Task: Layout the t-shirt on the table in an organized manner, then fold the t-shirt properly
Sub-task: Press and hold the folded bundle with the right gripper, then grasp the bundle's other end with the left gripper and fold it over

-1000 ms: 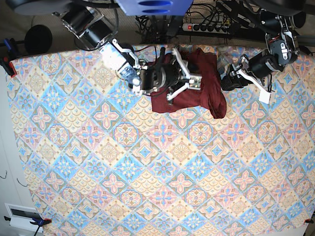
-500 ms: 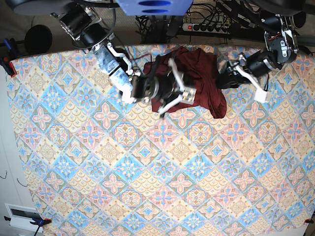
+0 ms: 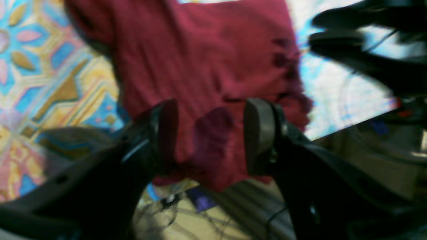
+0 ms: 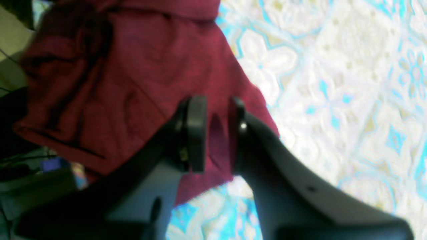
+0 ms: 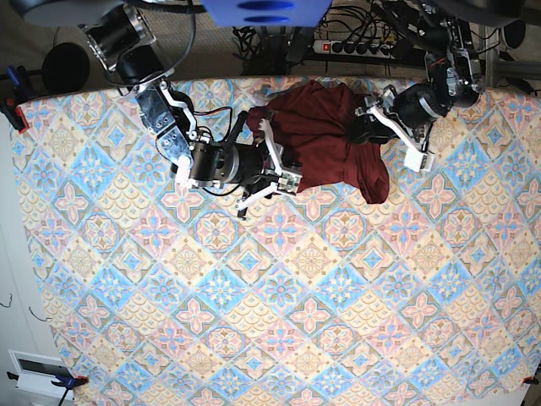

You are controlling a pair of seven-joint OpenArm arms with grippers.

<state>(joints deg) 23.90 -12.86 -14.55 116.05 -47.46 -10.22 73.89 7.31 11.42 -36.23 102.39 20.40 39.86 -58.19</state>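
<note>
The dark maroon t-shirt (image 5: 334,135) lies crumpled at the far edge of the table (image 5: 254,296). My right gripper (image 5: 283,167) is at the shirt's near-left edge. In the right wrist view its jaws stand narrow, and the right gripper (image 4: 216,133) is part shut above the t-shirt (image 4: 133,66), holding nothing. My left gripper (image 5: 365,120) is over the shirt's far-right part. In the left wrist view the left gripper (image 3: 211,133) is open, its pads wide apart above the t-shirt (image 3: 200,56), with a small hump of cloth between them.
The shirt sits right at the table's far edge, beyond which are the floor, cables and a power strip (image 5: 363,48). A red clamp (image 5: 13,110) grips the table's far-left corner. Patterned cloth covers the table toward the near side.
The right gripper has slid left and toward the near side, to the shirt's near-left edge. The left arm has swung in from the right, onto the shirt's far-right part.
</note>
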